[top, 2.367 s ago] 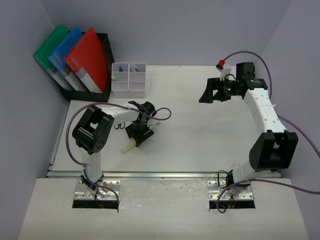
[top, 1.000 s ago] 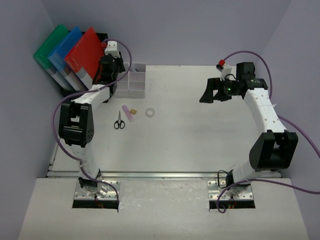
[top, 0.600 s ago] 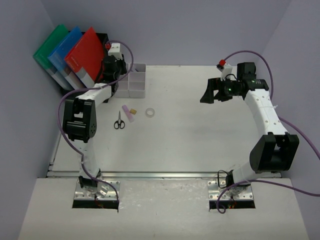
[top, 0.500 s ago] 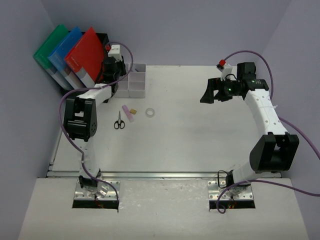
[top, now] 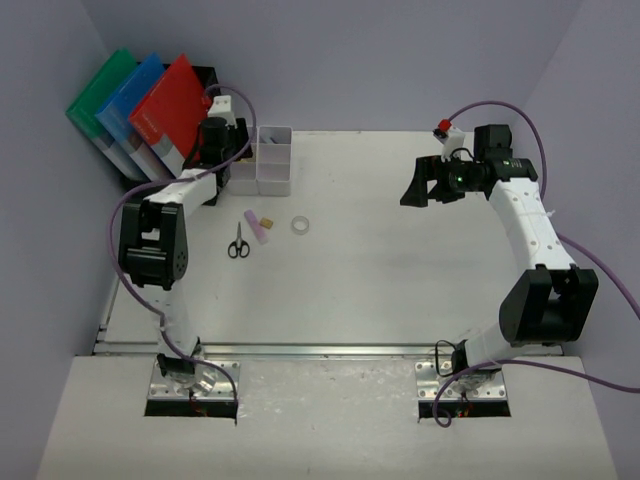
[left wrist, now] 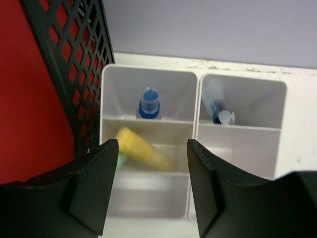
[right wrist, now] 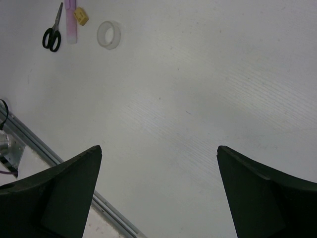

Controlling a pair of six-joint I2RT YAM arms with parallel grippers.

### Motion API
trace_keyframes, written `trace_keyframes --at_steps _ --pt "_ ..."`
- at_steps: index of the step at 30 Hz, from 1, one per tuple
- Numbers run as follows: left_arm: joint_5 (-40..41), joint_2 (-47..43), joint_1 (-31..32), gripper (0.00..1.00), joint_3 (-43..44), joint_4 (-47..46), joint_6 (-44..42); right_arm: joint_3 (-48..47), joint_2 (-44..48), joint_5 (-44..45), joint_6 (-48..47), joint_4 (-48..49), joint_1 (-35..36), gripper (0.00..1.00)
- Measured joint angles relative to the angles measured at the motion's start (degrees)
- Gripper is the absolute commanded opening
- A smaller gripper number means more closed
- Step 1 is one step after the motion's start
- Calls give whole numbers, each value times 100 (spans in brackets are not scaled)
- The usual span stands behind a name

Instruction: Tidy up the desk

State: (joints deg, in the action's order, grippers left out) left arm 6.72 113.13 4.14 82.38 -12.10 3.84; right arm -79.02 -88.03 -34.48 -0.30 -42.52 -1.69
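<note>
The white desk [top: 400, 270] carries black scissors [top: 238, 241], a pink marker [top: 257, 227], a small yellow piece [top: 266, 220] and a clear tape roll [top: 300, 225] at its left middle. My left gripper [top: 228, 163] hangs over the white compartment tray [top: 276, 176] at the back left. Seen from the left wrist, that gripper [left wrist: 151, 144] is open. Below it a blurred yellow marker [left wrist: 141, 151] lies loose in the tray's near-left compartment. My right gripper [top: 415, 186] hovers wide open and empty over the desk's right side.
A black mesh file rack [top: 205, 95] with green, blue and red folders stands left of the tray. The tray's far compartments hold a blue-capped pen [left wrist: 148, 104] and another pen [left wrist: 218, 106]. A silver rail [top: 330, 349] runs along the desk's near edge.
My left gripper has opened over the tray and the yellow marker has dropped out of it into the near-left compartment. The right arm has not moved.
</note>
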Motion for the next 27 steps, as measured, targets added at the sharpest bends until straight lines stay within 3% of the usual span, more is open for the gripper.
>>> trace_keyframes --at_steps 7,10,16,27 --pt "212 -1872 2 49 -1282 889 813 62 19 7 2 0 0 99" --pt "563 -2286 66 47 -1594 1359 1302 63 17 3 7 2 0 99" --pt "1091 -1573 280 38 -1206 2677 2346 -4 -120 -24 98 0 0 99" --pt "1142 -352 452 39 -682 3679 3223 -43 -195 -10 171 0 0 99"
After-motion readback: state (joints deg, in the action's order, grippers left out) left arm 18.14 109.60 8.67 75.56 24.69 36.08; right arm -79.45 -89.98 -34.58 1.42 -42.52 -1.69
